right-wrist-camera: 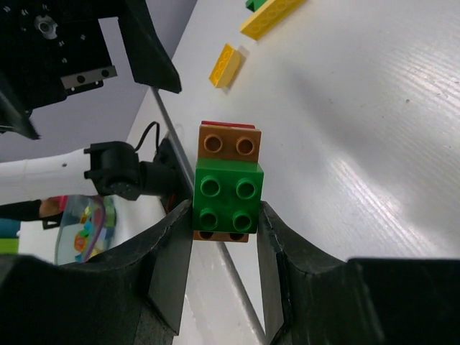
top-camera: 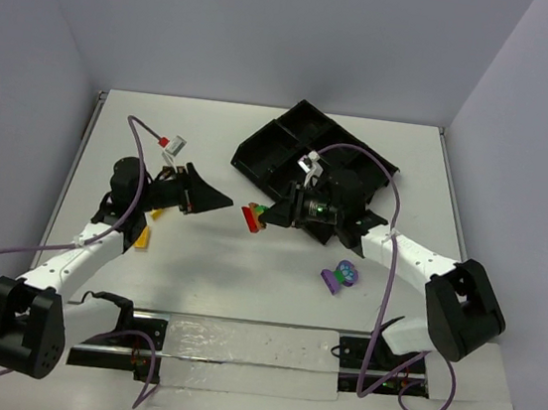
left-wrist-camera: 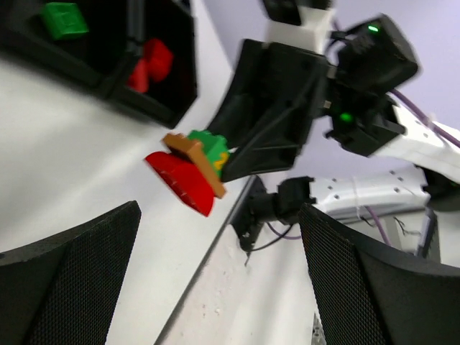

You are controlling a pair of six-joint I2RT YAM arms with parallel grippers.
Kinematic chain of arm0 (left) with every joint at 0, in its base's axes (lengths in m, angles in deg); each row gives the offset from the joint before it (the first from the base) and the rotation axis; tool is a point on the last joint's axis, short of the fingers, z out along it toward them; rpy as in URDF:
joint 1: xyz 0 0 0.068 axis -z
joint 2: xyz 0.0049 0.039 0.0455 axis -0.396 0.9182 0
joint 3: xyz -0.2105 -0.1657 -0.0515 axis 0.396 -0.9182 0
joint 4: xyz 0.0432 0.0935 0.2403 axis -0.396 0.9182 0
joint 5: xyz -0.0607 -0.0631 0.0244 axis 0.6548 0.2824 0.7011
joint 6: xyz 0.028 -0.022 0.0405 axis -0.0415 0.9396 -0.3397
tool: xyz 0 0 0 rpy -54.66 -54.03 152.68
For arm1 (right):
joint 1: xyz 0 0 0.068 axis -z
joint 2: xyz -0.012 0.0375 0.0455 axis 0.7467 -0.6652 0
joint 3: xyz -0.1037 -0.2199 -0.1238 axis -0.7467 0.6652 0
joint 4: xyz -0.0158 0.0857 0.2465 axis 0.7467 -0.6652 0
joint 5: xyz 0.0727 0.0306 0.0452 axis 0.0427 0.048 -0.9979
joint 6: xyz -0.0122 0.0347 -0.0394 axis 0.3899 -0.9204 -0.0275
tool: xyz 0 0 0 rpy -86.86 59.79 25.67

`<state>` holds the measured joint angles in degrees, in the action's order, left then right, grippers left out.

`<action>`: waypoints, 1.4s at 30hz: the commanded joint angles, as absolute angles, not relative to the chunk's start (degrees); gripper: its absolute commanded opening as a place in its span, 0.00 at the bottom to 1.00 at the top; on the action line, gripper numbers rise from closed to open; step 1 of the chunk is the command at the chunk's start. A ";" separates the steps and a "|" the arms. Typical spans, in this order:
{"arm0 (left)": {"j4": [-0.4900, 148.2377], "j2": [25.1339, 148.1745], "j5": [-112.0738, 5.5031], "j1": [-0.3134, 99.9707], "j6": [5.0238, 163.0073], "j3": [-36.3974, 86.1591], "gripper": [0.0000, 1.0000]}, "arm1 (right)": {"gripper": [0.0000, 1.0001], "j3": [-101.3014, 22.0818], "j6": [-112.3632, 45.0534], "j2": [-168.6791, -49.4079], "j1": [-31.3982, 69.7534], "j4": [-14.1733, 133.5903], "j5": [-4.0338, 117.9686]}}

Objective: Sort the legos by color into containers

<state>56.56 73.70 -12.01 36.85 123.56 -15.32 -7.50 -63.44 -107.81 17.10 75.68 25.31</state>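
Evidently the bricks had to come apart before sorting. The right claw (right-wrist-camera: 224,219) was pinched narrow on a clipped-together stack (top-camera: 255,216): a green square plastic brick (right-wrist-camera: 228,190), a thin orange-brown plate (right-wrist-camera: 228,142) and a red curved brick (left-wrist-camera: 180,183). It held this above the middle of the white table (top-camera: 243,291), at 7 o'clock from the black plastic divided tray (top-camera: 261,148). The left claw (top-camera: 221,199) gaped wide at 9 o'clock of the stack, facing it but apart from it.

To my eye it would do best to close squarely on the red brick alone, clear of the plate. It could then pull straight off the studs while the right held firm. Loose yellow bricks (top-camera: 142,239) lay at 8 o'clock, and a purple flower-shaped piece (top-camera: 346,272) at 4 o'clock.
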 commanded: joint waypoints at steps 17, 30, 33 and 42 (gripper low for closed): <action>34.93 75.14 -1.25 37.04 131.23 -17.41 0.98 | 0.09 -12.92 -74.91 -106.70 17.20 87.36 14.08; 31.15 76.20 -0.02 37.57 133.96 -17.93 0.91 | 0.10 -18.56 -74.74 -111.54 12.45 86.76 14.86; 31.24 76.20 -0.19 37.57 134.05 -17.95 0.89 | 0.10 -18.91 -74.74 -112.25 12.02 86.76 14.95; 31.50 75.86 -0.89 37.66 134.48 -18.37 0.63 | 0.10 -19.60 -75.09 -113.12 11.74 87.11 14.94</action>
